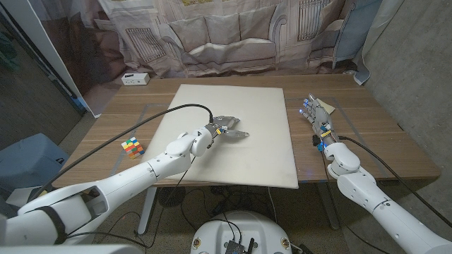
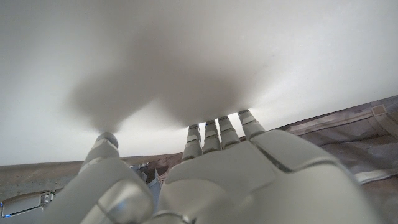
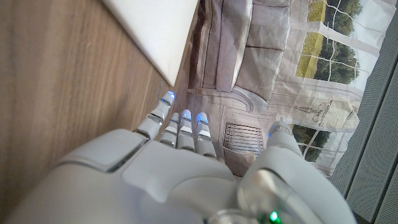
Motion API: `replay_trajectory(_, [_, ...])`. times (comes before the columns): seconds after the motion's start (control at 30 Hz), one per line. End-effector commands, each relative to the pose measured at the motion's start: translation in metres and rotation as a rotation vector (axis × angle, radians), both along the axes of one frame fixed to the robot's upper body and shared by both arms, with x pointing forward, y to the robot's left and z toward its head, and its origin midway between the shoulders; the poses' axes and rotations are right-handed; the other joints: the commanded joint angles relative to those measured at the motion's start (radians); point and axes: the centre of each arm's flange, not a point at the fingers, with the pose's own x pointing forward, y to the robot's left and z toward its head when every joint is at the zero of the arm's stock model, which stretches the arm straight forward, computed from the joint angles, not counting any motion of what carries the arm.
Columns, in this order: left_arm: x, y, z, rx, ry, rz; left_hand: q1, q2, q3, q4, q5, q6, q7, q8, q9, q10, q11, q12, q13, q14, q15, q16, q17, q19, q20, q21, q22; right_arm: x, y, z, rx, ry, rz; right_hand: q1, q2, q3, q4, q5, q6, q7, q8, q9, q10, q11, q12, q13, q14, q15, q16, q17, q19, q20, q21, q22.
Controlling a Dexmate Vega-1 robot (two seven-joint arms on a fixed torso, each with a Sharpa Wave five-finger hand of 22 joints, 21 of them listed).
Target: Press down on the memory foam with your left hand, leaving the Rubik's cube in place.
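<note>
While the left hand (image 1: 224, 130) hovers, or perhaps already touches, over the middle of the memory foam (image 1: 261, 99), fingers spread and holding nothing, it should push straight down; the Rubik's cube (image 1: 131, 147) sits at nine o'clock on the bench (image 1: 367, 120), well apart.

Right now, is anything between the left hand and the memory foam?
Nothing visible. The left hand is already over the memory foam, fingers spread above its bare surface. The Rubik's cube sits off the foam on the table.

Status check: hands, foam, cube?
Left hand open over memory foam. Right hand open, above table beside it. Rubik's cube clear, nothing blocking.
</note>
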Motion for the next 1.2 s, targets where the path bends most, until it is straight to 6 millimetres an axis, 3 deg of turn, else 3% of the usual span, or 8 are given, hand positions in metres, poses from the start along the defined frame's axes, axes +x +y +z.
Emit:
replay_trajectory(0.03, [0.000,-0.002,-0.004,0.009,0.014,0.003,-0.006,0.002,-0.005,0.004,-0.001,0.011,0.003,0.009,0.002,0.009,0.001,0.008,0.006,0.010,-0.003,0.007,0.005,0.012,0.011,0.005,0.006,0.000,-0.001,-0.002,-0.002,0.005,0.001,0.002,0.013,0.003,-0.004,-0.002,0.001,-0.004,0.000,0.003,0.012,0.000,0.003,0.003,0.009,0.004,0.007,0.001,0.007,0.004,-0.001,0.002])
replay_trajectory(1.2, [-0.015,0.000,0.015,-0.074,-0.104,-0.021,-0.007,0.009,-0.004,0.001,-0.001,0.008,0.004,0.001,0.002,0.004,-0.005,0.007,0.006,0.011,-0.003,0.004,0.005,0.006,0.014,-0.001,0.006,0.000,0.005,-0.004,-0.003,0.007,0.026,0.003,0.013,0.001,-0.005,-0.003,0.000,-0.005,-0.001,0.003,0.016,0.000,0.003,0.003,0.014,0.005,0.008,-0.001,0.015,0.007,-0.011,0.002])
